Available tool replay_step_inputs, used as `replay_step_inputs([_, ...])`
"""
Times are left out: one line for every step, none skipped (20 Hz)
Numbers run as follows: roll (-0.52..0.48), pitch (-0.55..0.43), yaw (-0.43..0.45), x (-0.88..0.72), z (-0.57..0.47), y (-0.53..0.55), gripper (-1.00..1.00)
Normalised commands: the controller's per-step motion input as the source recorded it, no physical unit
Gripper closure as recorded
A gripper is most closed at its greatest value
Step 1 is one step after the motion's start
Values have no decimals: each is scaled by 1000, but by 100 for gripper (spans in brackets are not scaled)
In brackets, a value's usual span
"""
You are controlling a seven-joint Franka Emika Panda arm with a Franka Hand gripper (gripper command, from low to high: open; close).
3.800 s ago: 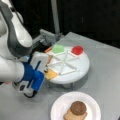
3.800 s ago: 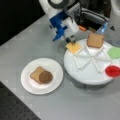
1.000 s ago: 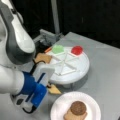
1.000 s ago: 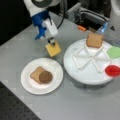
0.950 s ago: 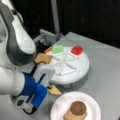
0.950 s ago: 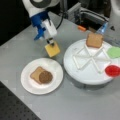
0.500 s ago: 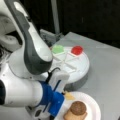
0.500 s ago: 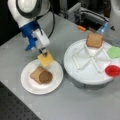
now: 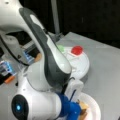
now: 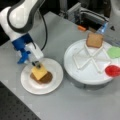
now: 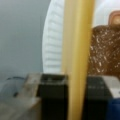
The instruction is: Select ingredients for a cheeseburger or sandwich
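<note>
- The hand (image 10: 37,64) pinches the yellow-orange cheese square (image 10: 39,72) by its upper edge; in the wrist view the cheese square (image 11: 77,50) runs edge-on between the two dark fingers (image 11: 51,97), which press on it from both sides.
- In a front view the cheese square hangs tilted just below the hand and lies over the dark brown round patty (image 10: 46,78) (whether it touches cannot be told).
- The patty sits on the small white plate (image 10: 53,66), at a front view's left on the grey counter (image 10: 82,102); the wrist view shows the same patty (image 11: 105,50) right of the cheese, with a tan edge of bread (image 11: 115,18) beyond it.
- Beside the plate stands the round white tray (image 10: 85,77) with raised dividers.
- Its compartments hold a tan-brown bread square (image 10: 94,40) at the top, a green leaf (image 10: 115,52) at the right edge, and a red disc (image 10: 112,70) below the leaf.
- In a front view the arm (image 9: 47,65) fills most of the frame; behind it the red disc (image 9: 77,50) shows on the tray (image 9: 81,66), and the plate rim (image 9: 93,107) shows at the bottom.
</note>
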Motion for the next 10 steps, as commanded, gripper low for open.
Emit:
replay_step_inputs([33,32,290,212,-1,-130,100])
replay_step_inputs([29,34,284,202,4,-119,100])
replay_step_inputs([24,37,280,193,9,-113,100])
replay_step_inputs([15,41,276,190,11,-112,100])
replay_step_inputs([-11,48,287,191,9,-116,100])
replay_step_inputs([-17,51,287,192,5,-119,100])
replay_step_inputs([-20,55,294,190,0,-125,100])
replay_step_inputs([-25,59,301,185,-6,-127,100])
replay_step_inputs([-25,60,300,181,-9,-131,100])
replay_step_inputs([-34,73,316,176,-12,-135,100])
